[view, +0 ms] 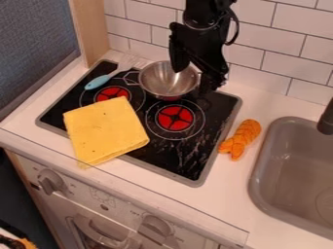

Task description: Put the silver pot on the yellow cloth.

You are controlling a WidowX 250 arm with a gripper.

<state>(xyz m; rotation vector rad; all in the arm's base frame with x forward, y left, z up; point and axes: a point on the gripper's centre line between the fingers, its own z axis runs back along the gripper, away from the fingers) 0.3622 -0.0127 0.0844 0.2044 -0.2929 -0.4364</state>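
The black gripper hangs over the right side of the silver pot, near the back of the stove. Its fingers are spread apart, one over the pot's inside and the other outside the right rim. Upright on the black cooktop, the pot stands behind the burners, with part of its right side hidden by the gripper. The folded yellow cloth lies at the cooktop's front left, its front corner reaching onto the white counter.
A blue-handled fork lies left of the pot. On the counter right of the stove is an orange lobster-tail-like toy, beside the grey sink. A tiled wall rises behind, and a black faucet juts in at the right.
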